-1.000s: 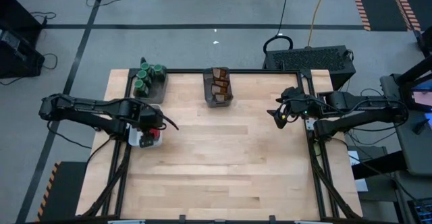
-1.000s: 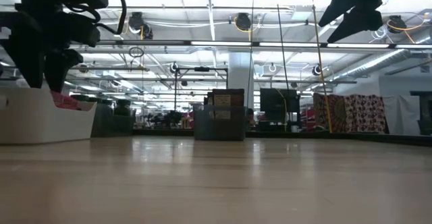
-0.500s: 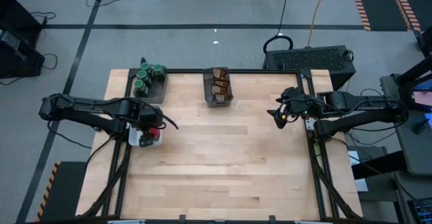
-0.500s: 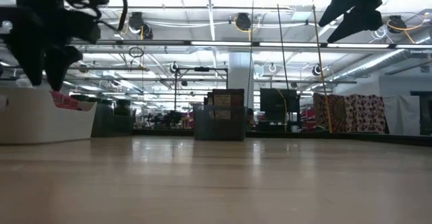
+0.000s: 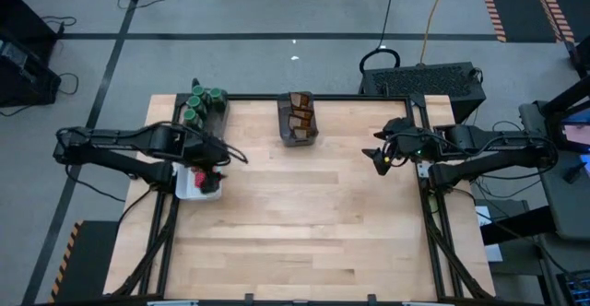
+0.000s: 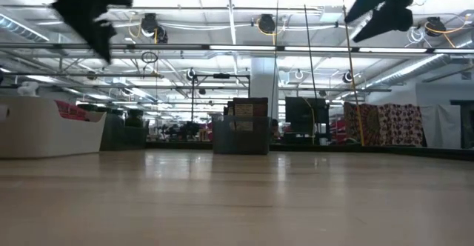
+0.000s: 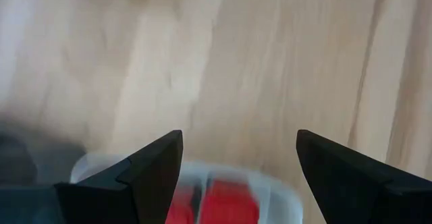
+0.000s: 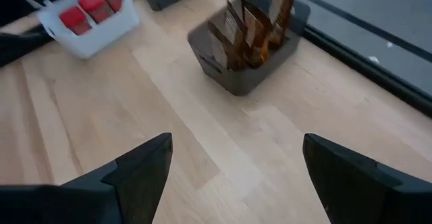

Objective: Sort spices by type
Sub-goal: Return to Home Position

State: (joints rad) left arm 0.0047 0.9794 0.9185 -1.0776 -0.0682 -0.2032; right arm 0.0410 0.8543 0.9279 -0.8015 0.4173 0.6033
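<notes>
The left gripper (image 7: 239,143), fingers spread and empty, had risen clear of the white bin (image 5: 189,192), leaving the red seasoning cans (image 5: 207,179) inside it. The right gripper (image 5: 380,156) waited open at the right edge. With the green-lidded jars (image 5: 203,105) and brown packets (image 5: 299,114) grouped separately and the table (image 5: 304,214) apparently bare of loose spices, sorting appeared complete.

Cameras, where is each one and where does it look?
High: above the table, facing straight down; left gripper by the tray, right gripper opposite.
Low: at tabletop height, facing the room; both grippers up top.
Left wrist: on that arm, past open fingers to red cans.
Right wrist: on that arm, past open fingers to packets.
Shared: both wrists see the tray.
</notes>
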